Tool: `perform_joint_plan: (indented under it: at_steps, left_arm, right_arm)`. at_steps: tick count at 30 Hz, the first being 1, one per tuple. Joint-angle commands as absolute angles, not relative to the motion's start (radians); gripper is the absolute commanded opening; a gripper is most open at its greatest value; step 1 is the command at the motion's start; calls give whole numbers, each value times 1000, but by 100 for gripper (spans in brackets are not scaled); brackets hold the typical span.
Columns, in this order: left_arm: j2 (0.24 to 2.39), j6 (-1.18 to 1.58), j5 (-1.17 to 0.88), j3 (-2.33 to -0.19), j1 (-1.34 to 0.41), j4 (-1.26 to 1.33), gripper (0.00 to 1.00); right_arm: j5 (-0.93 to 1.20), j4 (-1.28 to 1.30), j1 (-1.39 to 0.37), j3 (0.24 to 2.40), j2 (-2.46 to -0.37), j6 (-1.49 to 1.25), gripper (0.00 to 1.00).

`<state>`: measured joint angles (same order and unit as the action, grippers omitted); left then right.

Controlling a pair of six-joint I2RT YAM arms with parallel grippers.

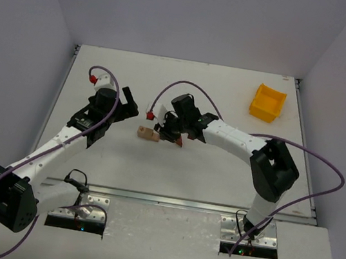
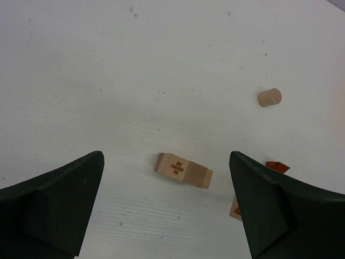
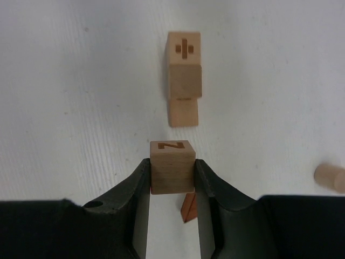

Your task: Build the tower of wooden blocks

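From above, my left gripper (image 1: 129, 108) sits left of centre and my right gripper (image 1: 167, 135) just right of centre. The row of pale blocks (image 1: 148, 133) lies on the table (image 1: 218, 175) between them, just beside my right jaws and a little apart from my left. The yellow bin (image 1: 267, 102) stands well apart, at the upper right.

In my left wrist view, my left jaws are spread as wide as they go and grip nothing. Their dark fingers (image 2: 59, 199) fill the two lower corners. The row of pale blocks lies flat in the gap at lower centre, nearer the right-hand finger and touching neither. Its left end cube shows a division sign. A small cylinder (image 2: 269, 97) lies apart at the upper right. A reddish wedge (image 2: 276, 167) shows just above the right-hand finger, and a tan piece (image 2: 235, 208) is half hidden at that finger's inner edge. I cannot tell what that piece is.

In my right wrist view, my right jaws are drawn in on a cube marked N (image 3: 172, 166) at lower centre, one finger pressed to each side. I cannot tell whether it touches the table. The row lies straight above it in the frame, near but not touching. The reddish wedge shows low between my fingers, below the cube, and the cylinder sits at the right edge.
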<state>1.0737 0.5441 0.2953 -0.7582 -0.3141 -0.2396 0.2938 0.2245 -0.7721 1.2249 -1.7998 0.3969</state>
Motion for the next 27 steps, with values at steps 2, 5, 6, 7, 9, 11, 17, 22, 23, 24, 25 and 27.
perform_joint_plan:
  at_steps: [2,5,6,7,9,11,17,22,23,24,25,27]
  left_arm:
    - [1055,535,321,-741,-305,-168,100]
    - [1054,543,322,-740,-305,-166,100]
    - [1052,547,323,-739,-305,-166,100]
    - [1050,551,327,-737,-305,-165,100]
    - [1048,557,345,-732,-305,-164,100]
    - [1049,558,350,-732,-305,-164,100]
    - [1064,564,366,-735,-305,-170,100]
    - [1066,566,371,-737,-305,-169,100]
    - [1067,566,372,-736,-305,-169,100]
    - [1068,566,373,-735,-305,-170,100]
    - [1069,566,374,-735,-305,-170,100]
    - [1072,567,374,-735,-307,-170,100]
  right_arm:
    - [487,202,-770,1257,-1818,533,5]
    - [450,156,-769,1256,-1821,522,6]
    - [445,158,-769,1263,-1826,522,6]
    - [443,155,-770,1263,-1828,521,6]
    - [433,135,-770,1258,-1834,517,6]
    - [414,126,-769,1262,-1850,517,7]
    - [363,166,-769,1319,-1920,494,7]
    - [336,116,-770,1301,-1923,472,8]
    - [332,107,-770,1303,-1925,464,8]
    - [325,97,-770,1304,-1927,457,8]
    - [322,88,-772,1304,-1931,456,8]
    - [289,73,-770,1305,-1945,453,8]
